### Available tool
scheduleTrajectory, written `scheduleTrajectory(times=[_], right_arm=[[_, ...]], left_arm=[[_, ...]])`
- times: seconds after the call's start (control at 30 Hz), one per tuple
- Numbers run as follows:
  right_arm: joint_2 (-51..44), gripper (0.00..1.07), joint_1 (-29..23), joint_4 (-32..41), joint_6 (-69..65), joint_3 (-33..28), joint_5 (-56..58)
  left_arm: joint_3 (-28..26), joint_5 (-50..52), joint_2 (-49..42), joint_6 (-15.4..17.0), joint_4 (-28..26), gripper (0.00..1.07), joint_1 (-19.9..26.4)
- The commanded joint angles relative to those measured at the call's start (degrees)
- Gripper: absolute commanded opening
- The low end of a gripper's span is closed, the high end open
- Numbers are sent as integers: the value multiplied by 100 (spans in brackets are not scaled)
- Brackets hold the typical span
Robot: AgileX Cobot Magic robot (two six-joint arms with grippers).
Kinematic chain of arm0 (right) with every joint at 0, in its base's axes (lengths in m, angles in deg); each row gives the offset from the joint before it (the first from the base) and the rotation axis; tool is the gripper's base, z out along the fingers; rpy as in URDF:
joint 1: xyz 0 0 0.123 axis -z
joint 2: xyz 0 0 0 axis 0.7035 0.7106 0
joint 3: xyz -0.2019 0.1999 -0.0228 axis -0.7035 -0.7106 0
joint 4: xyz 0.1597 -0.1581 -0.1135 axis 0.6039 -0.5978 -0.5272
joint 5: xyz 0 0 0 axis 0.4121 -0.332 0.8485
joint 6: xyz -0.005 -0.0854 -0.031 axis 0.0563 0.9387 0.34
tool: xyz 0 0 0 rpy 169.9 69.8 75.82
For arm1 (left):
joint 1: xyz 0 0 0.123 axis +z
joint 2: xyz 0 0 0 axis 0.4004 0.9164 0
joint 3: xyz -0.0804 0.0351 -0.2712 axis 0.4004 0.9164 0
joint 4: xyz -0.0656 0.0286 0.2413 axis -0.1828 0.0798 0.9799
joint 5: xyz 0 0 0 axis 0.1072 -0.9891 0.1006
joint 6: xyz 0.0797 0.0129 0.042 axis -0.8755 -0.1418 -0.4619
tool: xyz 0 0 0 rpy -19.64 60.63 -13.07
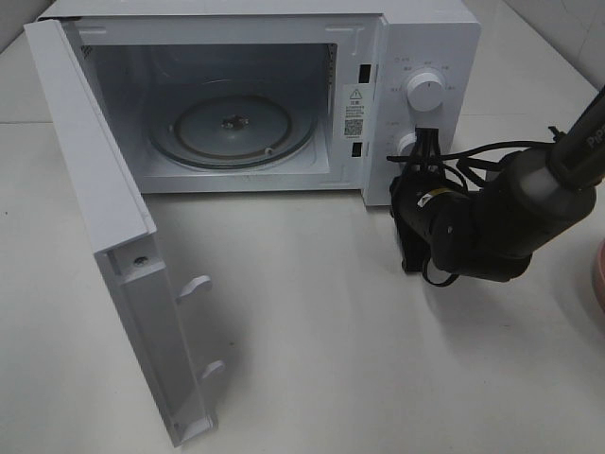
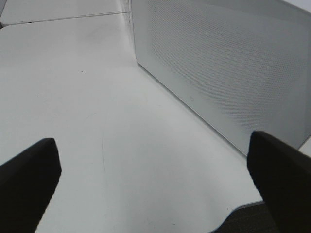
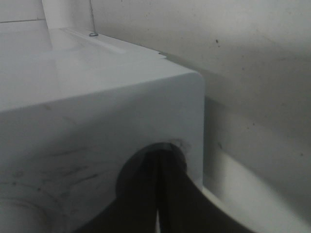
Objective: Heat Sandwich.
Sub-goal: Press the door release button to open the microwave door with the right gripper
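One microwave (image 1: 416, 38) stands on the white table (image 1: 331, 331), and its single door (image 1: 95, 189) is swung wide to the left. On the inner edge of the door I count two latch hooks (image 1: 194, 286). Inside there is one round glass turntable (image 1: 232, 128) with nothing on it. The control panel carries two knobs, an upper knob (image 1: 424, 92) and a lower knob (image 1: 406, 144).

Only one arm shows in the high view. It is the right one, and the right gripper (image 1: 423, 144) is at the lower knob. In its wrist view the two fingers (image 3: 141, 194) are pressed together with only a thin slit between them, right at the dark round knob; they enclose nothing that I can see.

The left gripper (image 2: 155, 194) shows only in its own wrist view. Its two black fingers (image 2: 26, 179) stand far apart and hold nothing, above the bare table, near a perforated white face of the microwave.

At the right edge of the high view one sliver of a pink plate (image 1: 599, 274) shows. The sandwich appears in none of the three views, so I cannot tell where it lies.
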Motion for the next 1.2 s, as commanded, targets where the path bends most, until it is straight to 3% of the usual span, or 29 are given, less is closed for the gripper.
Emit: scheduleTrajectory(times=[0.03, 0.57, 1.2], right_arm=[[-143, 0, 178, -476, 46, 315, -785], [-223, 0, 172, -682, 80, 160, -298], [-1765, 0, 166, -934, 1209, -1272, 1249]], left_arm=[[29, 40, -160, 29, -23, 100, 0], [29, 40, -160, 29, -23, 100, 0], [29, 40, -160, 29, -23, 100, 0]])
